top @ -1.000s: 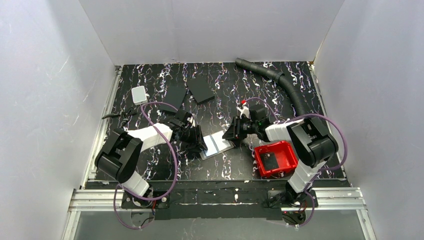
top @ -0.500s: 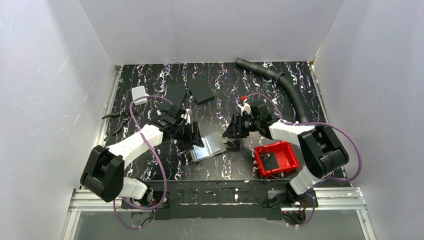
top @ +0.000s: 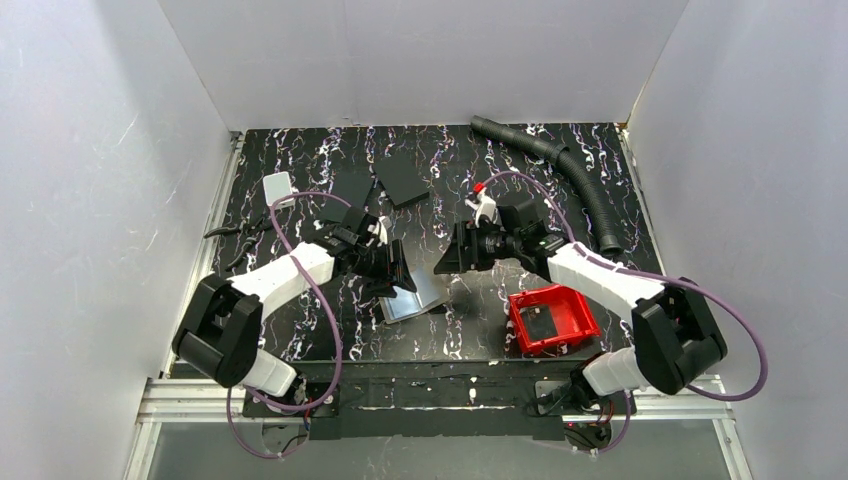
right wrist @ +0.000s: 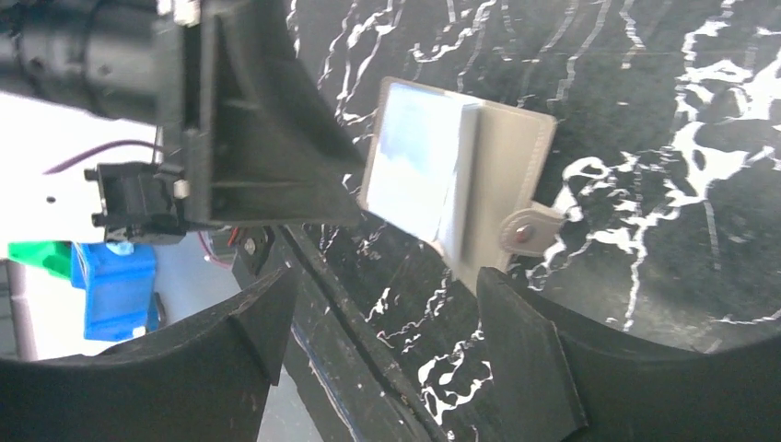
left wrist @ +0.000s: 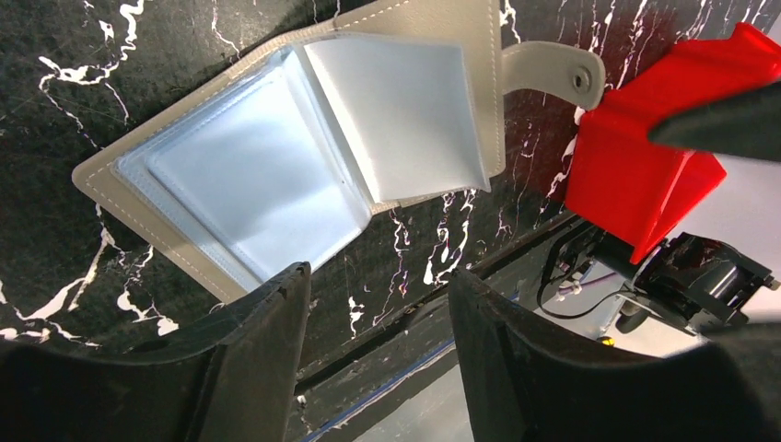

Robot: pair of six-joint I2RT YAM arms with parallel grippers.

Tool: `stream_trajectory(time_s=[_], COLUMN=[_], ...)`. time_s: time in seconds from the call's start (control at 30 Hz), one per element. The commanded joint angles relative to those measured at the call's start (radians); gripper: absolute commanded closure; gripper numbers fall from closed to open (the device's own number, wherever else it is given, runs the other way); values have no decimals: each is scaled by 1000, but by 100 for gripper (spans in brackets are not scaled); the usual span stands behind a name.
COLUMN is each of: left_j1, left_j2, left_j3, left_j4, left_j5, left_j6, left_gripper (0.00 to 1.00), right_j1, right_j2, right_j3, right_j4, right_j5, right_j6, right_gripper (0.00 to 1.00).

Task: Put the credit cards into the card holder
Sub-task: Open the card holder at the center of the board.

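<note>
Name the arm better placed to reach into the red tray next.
Right: the red tray lies on that arm's side, and the right gripper is open and empty. The left gripper hangs by the open card holder, farther off.

Red tray, blk hose, 2 blk slabs, wht box

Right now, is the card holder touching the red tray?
Apart. The top view shows a strip of bare table between the open card holder and the red tray.

one card holder, one red tray, two black slabs, one white box.
</note>
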Motion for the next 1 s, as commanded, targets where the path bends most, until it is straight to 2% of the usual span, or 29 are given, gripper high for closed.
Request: stream_trajectory(time_s=[0.0, 0.13, 0.27, 0.47, 0.57, 0.63, 0.77, 0.87, 0.97], left_j1=[1, 1, 1, 1, 1, 1, 1, 1, 1], left_j2=[13, -18, -65, -92, -85, -65, -33, -21, 1], left_j3=[15, 1, -10, -24, -24, -23, -29, -39, -57], left_j4=[26, 12, -19, -25, -5, 6, 34, 48, 60], left_j5=[16, -6, -23, -11, 3, 6, -4, -37, -70], left_j6=[-12, -11, -2, -3, -9, -9, -27, -43, -54], left_gripper=[45, 46, 43, 37, 37, 44, 60, 64, 67], right_j1=[76, 138, 146, 147, 147, 146, 157, 220, 229], right_j2=[-43, -18, -32, -48, -83, -97, -68, 3, 97], right_j3=[51, 71, 72, 113, 109, 110, 106, 119, 136], right_j4=[-94, -99, -70, -169, -200, -222, -181, -103, -16], right_j5=[56, 104, 154, 256, 314, 335, 281, 262, 219], right_j6=[-75, -81, -63, -92, -99, -112, -113, -104, -68], right_gripper=[18, 19, 20, 36, 39, 41, 61, 62, 64])
